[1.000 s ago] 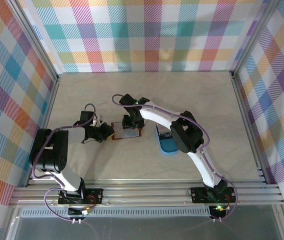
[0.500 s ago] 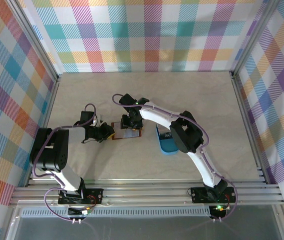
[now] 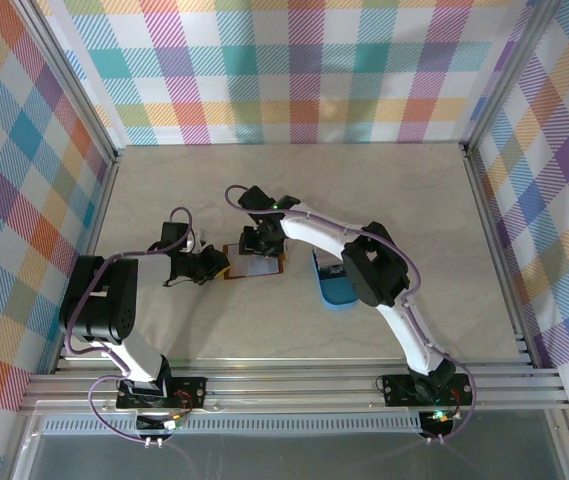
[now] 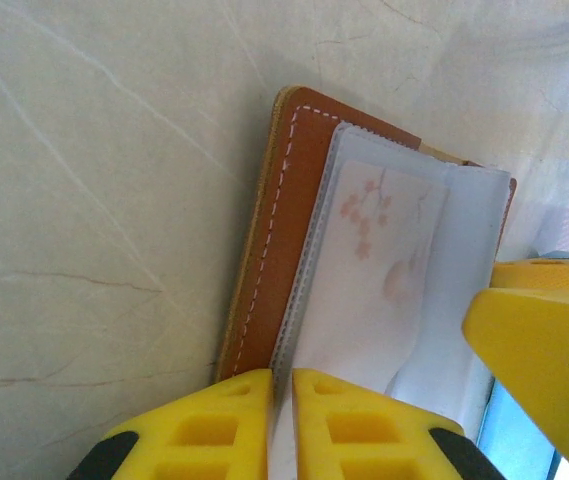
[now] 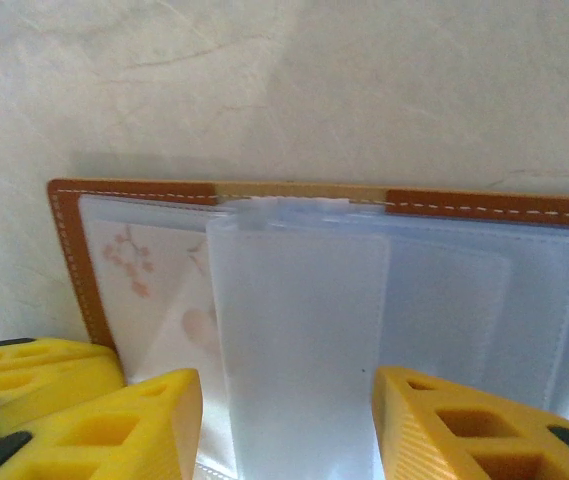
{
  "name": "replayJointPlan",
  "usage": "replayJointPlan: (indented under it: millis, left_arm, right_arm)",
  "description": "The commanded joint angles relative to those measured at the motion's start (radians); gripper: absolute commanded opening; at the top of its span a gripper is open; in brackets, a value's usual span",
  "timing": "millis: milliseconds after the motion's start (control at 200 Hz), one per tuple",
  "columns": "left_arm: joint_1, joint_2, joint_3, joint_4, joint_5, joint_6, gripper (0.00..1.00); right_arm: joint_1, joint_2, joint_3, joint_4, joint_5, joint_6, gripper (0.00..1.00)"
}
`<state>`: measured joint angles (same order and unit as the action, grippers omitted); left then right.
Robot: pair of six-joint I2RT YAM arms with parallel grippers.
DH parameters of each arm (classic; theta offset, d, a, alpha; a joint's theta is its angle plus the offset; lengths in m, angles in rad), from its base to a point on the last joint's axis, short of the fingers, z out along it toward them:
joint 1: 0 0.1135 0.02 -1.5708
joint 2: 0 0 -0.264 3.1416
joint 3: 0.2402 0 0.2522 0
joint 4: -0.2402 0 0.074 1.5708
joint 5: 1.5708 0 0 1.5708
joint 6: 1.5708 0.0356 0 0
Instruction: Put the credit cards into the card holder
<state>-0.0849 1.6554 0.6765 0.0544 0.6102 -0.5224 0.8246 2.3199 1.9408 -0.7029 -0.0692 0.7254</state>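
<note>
The left gripper (image 4: 282, 425) rests on the card holder's (image 4: 286, 220) edge. The right gripper (image 5: 279, 430), half-open, straddles a pale leaf (image 5: 299, 330); grip unclear.

Pastel plaid walls (image 3: 304, 70) enclose a pale, seemingly marbled tabletop (image 3: 264, 335).

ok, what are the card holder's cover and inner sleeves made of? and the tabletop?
Card holder cover: reddish-brown leather or imitation, matte, white stitching along the edge. Sleeves: clear, slightly frosted plastic film; a blossom print shows through. Tabletop: pale marble-look surface with fine veins, likely laminate, unconfirmed.
</note>
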Motion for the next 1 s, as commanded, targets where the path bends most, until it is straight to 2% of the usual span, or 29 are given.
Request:
replayJointPlan:
  millis: [0,250,470,995]
  left_arm:
    - [-0.007,0.014,0.005,-0.02,0.002,0.024,0.14]
    - [-0.007,0.016,0.006,-0.024,0.002,0.025,0.14]
    - [-0.008,0.012,0.008,-0.031,0.0,0.032,0.14]
    - [-0.007,0.009,0.01,-0.037,-0.003,0.033,0.14]
  right_arm:
    - [-0.001,-0.06,-0.013,0.02,-0.006,0.015,0.49]
    - [-0.008,-0.066,-0.021,0.009,0.008,0.003,0.49]
    - [-0.01,-0.06,-0.001,-0.072,0.128,-0.037,0.56]
    - [-0.012,0.004,0.021,-0.095,0.111,-0.042,0.59]
